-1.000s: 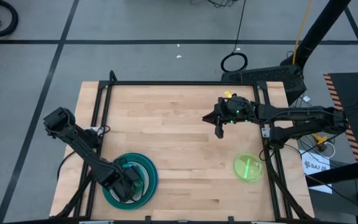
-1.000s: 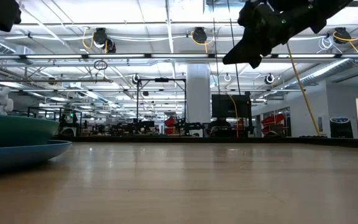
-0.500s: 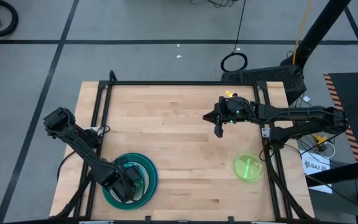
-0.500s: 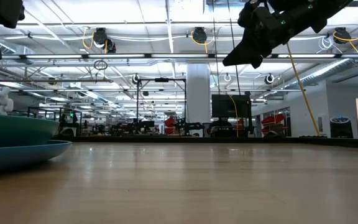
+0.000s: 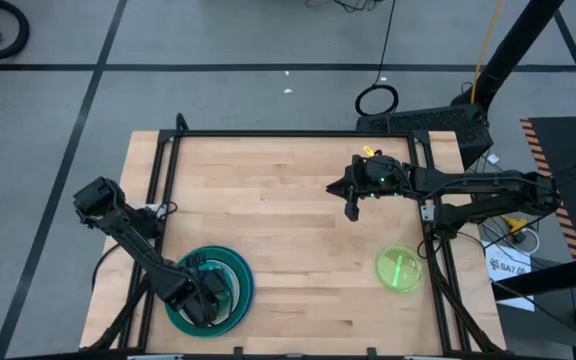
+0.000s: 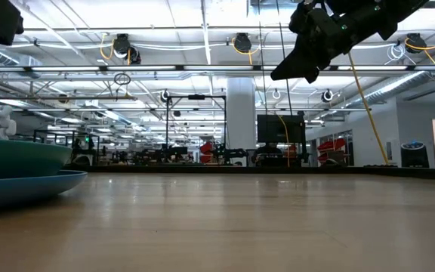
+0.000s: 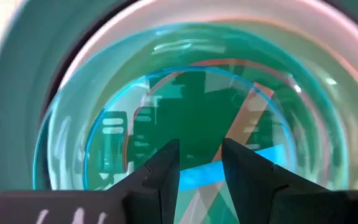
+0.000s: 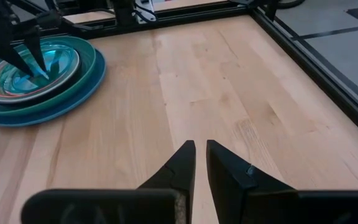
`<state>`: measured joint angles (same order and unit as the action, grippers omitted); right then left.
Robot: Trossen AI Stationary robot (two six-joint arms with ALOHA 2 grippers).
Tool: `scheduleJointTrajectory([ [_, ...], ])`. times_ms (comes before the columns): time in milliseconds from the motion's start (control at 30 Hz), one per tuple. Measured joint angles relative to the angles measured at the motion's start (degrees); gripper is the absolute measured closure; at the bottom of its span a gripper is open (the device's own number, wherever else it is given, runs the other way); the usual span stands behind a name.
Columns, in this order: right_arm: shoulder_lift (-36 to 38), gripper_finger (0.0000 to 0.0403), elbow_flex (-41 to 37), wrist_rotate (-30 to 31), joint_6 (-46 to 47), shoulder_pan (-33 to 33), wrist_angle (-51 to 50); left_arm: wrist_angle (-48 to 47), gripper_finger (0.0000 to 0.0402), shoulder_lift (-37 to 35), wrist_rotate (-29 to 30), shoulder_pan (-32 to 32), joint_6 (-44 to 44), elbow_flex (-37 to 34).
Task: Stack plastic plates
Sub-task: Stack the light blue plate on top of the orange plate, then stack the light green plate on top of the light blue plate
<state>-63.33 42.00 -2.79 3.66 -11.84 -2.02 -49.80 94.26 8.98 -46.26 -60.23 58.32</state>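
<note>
Near the table's front left corner the plastic plates form a stack (image 5: 238, 285): a large blue one (image 8: 95, 78) at the bottom, a teal one (image 8: 73, 93) on it, then a white rim (image 7: 185, 15) around translucent cyan plates (image 7: 104, 93), with orange showing through. My left gripper (image 7: 201, 165) points straight down into the stack's middle, fingers open. A lime green plate (image 5: 398, 269) lies flat on the table at the near right. My right gripper (image 8: 198, 152) hangs shut, well above the table's far right part, holding nothing. My left gripper's open fingers (image 8: 39, 62) come down from above inside the top cyan plate (image 8: 55, 62). I cannot tell whether their ends touch it. Nothing shows between them.
A black frame (image 5: 268, 134) runs along the table's far edge and down both sides. Bare wood (image 5: 298, 250) lies between the stack and the lime green plate. The low view shows the stack's edge (image 6: 21, 170) at the left.
</note>
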Motion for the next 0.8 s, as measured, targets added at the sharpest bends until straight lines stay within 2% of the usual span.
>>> scheduleJointTrajectory([
  [433,0.00,0.0369,0.00,0.00,0.11,0.00,0.00,5.25,0.0275,0.70,-1.52,-0.11,1.18,-0.02],
  [700,0.00,0.0369,0.00,0.00,0.58,0.00,0.00,3.70,0.0275,-0.04,-3.46,-0.11,1.79,0.18],
  [800,0.00,0.0369,0.00,0.00,1.56,0.00,0.00,1.33,0.0275,-0.88,-3.47,-0.05,3.87,2.26],
])
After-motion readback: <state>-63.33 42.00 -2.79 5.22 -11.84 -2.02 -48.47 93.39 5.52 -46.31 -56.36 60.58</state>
